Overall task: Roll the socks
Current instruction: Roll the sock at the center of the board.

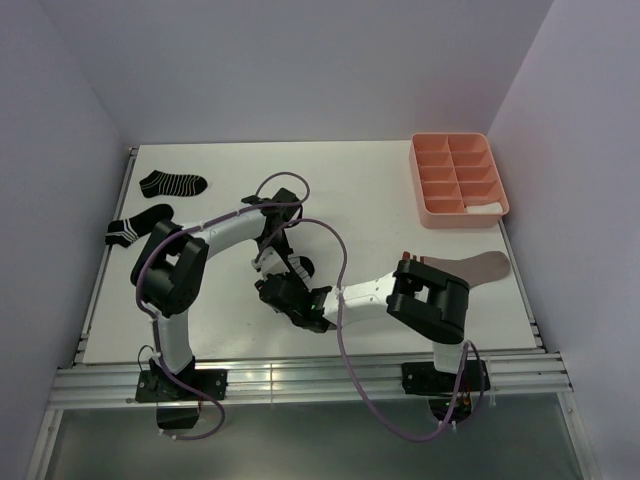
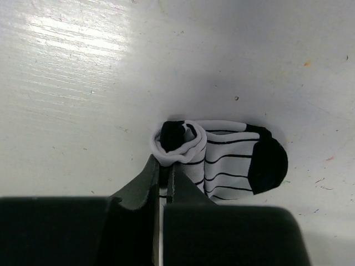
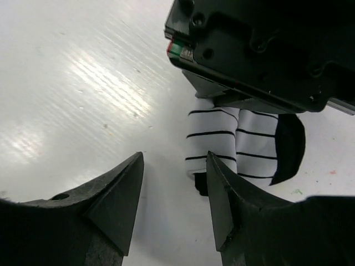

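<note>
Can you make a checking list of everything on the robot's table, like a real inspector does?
surface: white table, shiny, with tiny coloured specks.
job's things: white striped sock partly rolled, mid-table; far black sock and near black sock flat at the left; taupe sock flat at the right.
clutter: pink tray at far right, a white item in its near right compartment.
tools: left tool shut on the white striped sock's rolled end; right tool open, holding nothing, close beside that sock.
cables: purple cables loop over both arms.
surroundings: plain pale walls; metal rail along the near edge.
</note>
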{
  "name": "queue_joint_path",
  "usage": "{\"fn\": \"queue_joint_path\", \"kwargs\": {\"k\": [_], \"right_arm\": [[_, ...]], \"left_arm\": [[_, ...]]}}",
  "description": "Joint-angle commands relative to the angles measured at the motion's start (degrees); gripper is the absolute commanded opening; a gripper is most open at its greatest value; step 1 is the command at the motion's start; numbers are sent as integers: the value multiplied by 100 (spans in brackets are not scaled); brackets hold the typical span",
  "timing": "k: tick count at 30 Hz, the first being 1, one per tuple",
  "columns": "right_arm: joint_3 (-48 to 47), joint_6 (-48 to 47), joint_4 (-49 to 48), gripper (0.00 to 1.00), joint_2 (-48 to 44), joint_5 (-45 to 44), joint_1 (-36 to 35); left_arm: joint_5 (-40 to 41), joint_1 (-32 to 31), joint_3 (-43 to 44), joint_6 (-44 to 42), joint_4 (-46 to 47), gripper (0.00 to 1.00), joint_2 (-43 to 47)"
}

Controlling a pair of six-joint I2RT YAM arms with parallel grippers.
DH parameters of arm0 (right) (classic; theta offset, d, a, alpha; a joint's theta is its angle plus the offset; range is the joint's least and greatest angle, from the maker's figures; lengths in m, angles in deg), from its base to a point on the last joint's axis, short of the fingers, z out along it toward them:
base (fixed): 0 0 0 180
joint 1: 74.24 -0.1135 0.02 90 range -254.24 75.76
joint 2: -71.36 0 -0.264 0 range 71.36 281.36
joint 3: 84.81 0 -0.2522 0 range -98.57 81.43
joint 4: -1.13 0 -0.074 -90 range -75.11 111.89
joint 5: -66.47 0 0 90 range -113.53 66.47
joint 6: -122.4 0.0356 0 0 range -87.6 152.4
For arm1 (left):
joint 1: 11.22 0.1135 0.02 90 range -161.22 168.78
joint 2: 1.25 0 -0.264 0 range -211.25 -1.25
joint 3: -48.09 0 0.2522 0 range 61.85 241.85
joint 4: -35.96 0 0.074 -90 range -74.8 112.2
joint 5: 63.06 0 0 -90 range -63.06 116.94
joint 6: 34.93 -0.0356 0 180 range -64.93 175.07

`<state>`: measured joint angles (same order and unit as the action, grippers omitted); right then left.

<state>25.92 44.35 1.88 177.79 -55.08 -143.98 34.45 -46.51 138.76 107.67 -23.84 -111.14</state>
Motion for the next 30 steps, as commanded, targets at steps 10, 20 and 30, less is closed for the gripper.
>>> {"fn": "queue_joint_path", "kwargs": {"k": [10,20,30], "right_arm": [[-57,-368,1,56,-113,-766,-14],[-144,-535,115,56,-370,-721,-14],[-180,-386,98,56,316,-642,4]], "left_arm": [[23,-75,17,-294,-625,0,-446],[-21,-75,141,-347,-696,0,-464],[-56,-92,79,-364,-678,0,-420]]}}
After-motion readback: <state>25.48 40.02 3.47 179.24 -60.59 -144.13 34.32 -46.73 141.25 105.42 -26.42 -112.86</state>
